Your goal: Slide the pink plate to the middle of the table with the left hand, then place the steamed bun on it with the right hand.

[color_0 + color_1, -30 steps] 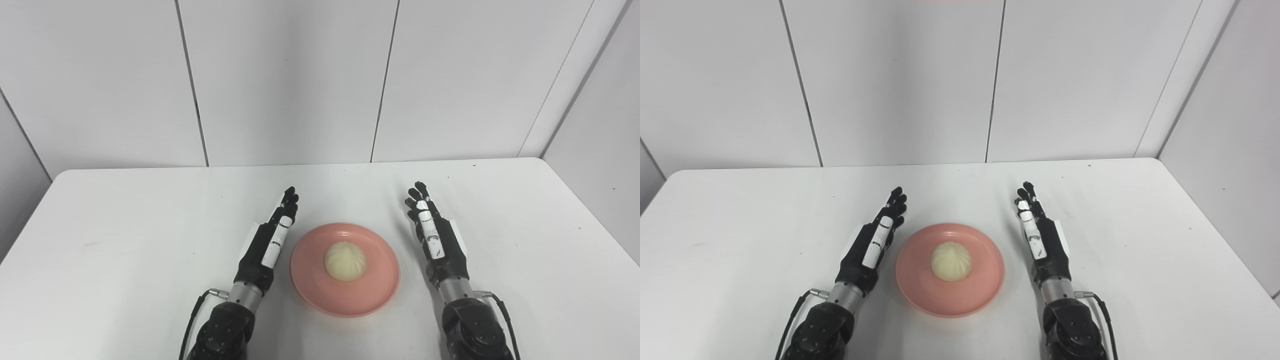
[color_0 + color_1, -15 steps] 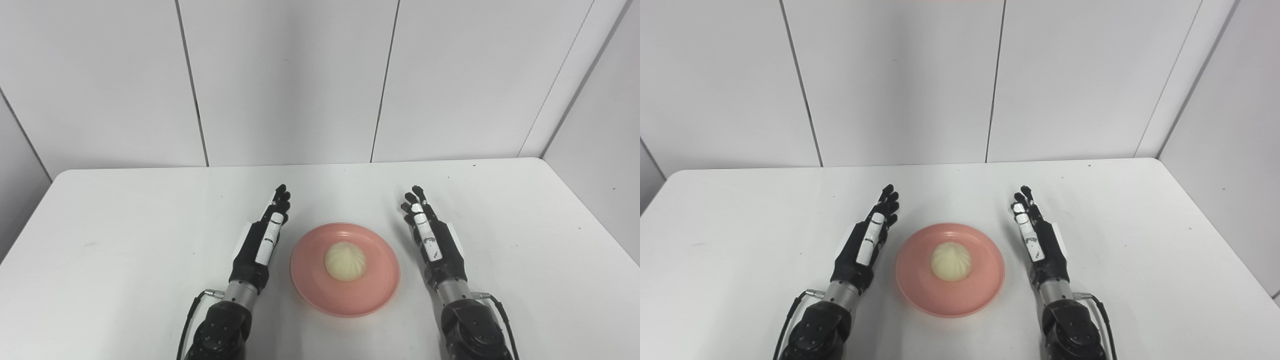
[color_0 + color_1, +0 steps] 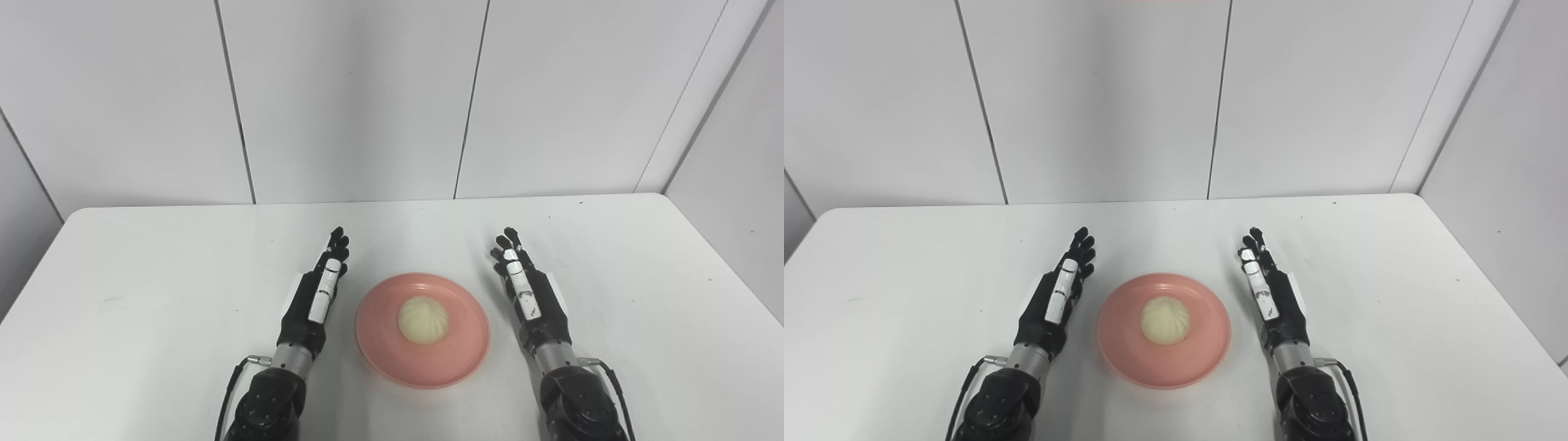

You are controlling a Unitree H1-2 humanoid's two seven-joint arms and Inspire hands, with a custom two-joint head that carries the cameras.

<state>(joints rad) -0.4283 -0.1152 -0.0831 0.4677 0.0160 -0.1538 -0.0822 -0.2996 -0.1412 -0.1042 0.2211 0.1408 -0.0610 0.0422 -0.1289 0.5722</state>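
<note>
Pink plate [image 3: 422, 361] holds bun [image 3: 422, 319]; left robot hand [image 3: 312, 297], right robot hand [image 3: 533, 297] — both spread, empty.

White table [image 3: 153, 294] stands before white panelled wall [image 3: 355, 98].

We see a white table [image 3: 153, 294] with rounded far corners, set against a white panelled wall [image 3: 355, 98]. Directly on it sits a pink plate [image 3: 450, 361], near the front-middle. A few small dark specks dot the far side of the tabletop.

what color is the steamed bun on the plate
Pale cream steamed bun, clearest in the left eye view.
</note>
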